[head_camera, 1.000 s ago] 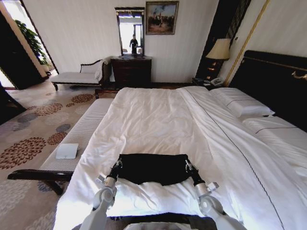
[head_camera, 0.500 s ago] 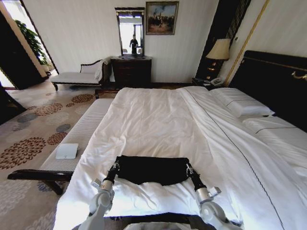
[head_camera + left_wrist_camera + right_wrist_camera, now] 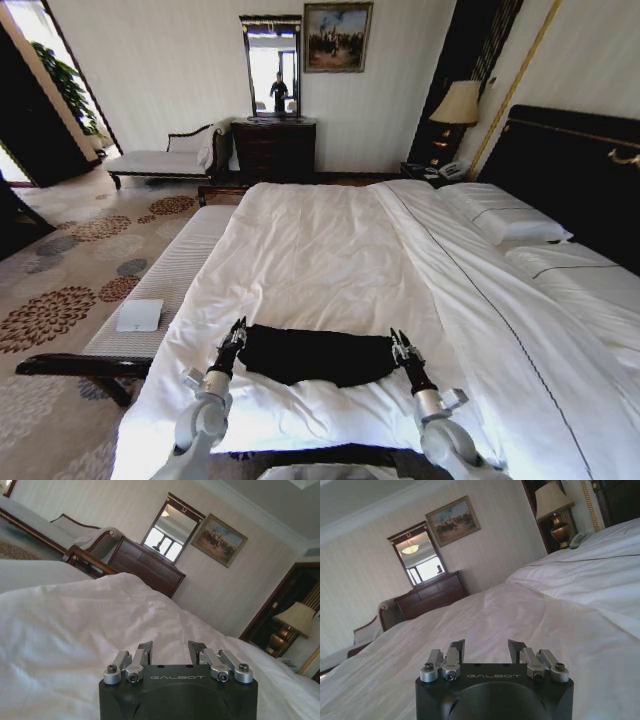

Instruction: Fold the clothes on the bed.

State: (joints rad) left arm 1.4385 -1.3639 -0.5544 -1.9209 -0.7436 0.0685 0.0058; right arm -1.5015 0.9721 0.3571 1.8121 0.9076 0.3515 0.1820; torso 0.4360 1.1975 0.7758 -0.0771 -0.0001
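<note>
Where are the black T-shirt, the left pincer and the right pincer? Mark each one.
black T-shirt [image 3: 318, 356], head view, middle of the folded fabric.
left pincer [image 3: 236, 331], head view, between its fingertips at the shirt's left end.
right pincer [image 3: 398, 341], head view, between its fingertips at the shirt's right end.

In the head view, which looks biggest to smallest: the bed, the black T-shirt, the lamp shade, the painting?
1. Bed, by far.
2. T-shirt.
3. Painting and lamp shade look alike; both stand far from the camera, so I won't rank them.
</note>
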